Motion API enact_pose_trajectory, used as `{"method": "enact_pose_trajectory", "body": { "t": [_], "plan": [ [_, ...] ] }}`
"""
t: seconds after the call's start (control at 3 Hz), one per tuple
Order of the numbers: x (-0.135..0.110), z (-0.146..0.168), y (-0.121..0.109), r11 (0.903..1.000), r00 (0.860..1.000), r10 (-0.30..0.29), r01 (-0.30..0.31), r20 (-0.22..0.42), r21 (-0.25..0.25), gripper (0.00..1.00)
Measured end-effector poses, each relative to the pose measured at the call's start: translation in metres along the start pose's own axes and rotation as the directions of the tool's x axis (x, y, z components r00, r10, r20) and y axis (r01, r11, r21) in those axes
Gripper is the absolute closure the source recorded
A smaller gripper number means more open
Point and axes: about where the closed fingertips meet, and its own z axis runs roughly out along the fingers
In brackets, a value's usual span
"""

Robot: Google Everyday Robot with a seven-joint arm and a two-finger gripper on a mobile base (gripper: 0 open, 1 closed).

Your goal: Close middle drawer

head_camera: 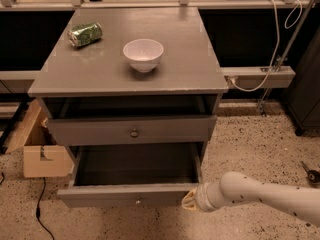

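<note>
Camera view: my gripper, clenched or not I cannot tell, sits at the right end of the pulled-out middle drawer, whose stiff wooden front should take a flat push.

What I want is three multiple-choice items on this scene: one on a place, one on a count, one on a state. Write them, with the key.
1. Where is the hand?
A. far left on the floor
B. at the right end of the middle drawer front
C. high at the back

2. How many things sit on the cabinet top?
A. one
B. four
C. two

3. The middle drawer is:
A. pulled well out
B. shut flush
C. taken out entirely

Key: B, the hand is by that front's right end; C, only a green can and a white bowl; A, its dark inside shows.
</note>
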Motion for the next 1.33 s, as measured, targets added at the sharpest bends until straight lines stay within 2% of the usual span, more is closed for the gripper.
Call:
{"method": "enact_pose_trajectory", "body": {
  "t": [0.33, 0.67, 1.0, 1.33],
  "plan": [
    [-0.002, 0.003, -0.018, 0.9916, 0.998, 0.04, -0.045, 0.038, 0.122, 1.0],
    [-0.002, 0.004, -0.018, 0.9914, 0.998, 0.039, -0.044, 0.038, 0.123, 1.0],
    [0.001, 0.007, -0.029, 0.988, 0.998, 0.033, -0.039, 0.045, 0.149, 1.0],
    [0.009, 0.009, -0.052, 0.9794, 0.998, 0.024, -0.036, 0.063, 0.199, 1.0]
  ]
}}
